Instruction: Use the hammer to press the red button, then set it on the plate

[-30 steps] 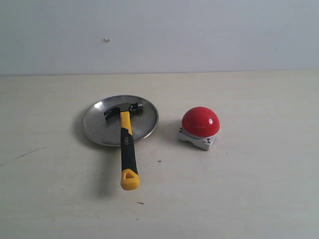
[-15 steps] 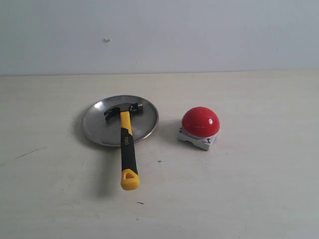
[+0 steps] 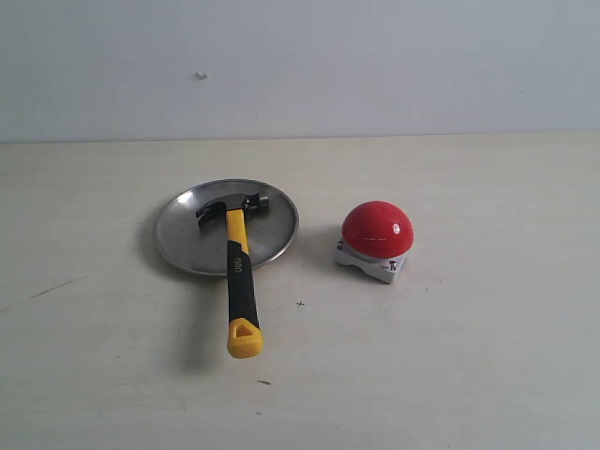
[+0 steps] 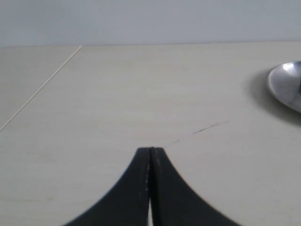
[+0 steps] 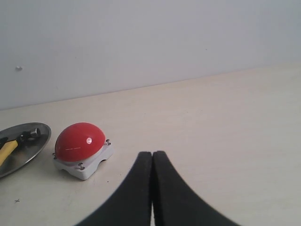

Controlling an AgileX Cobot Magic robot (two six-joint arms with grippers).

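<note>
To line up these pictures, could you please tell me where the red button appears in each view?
Exterior view: the red button sits right of the plate, apart from it.
Left wrist view: not in it; only the plate's edge shows.
Right wrist view: the red button sits beside the plate.
Shared landmark: the plate.

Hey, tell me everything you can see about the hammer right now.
The hammer is a claw hammer with a dark metal head and a yellow-and-black handle ending in a yellow tip with a triangular hole. It lies down, head inside the plate, handle crossing the rim and reaching out over the table. Nothing grips it; the red button sits apart, to its right in the exterior view.
</note>
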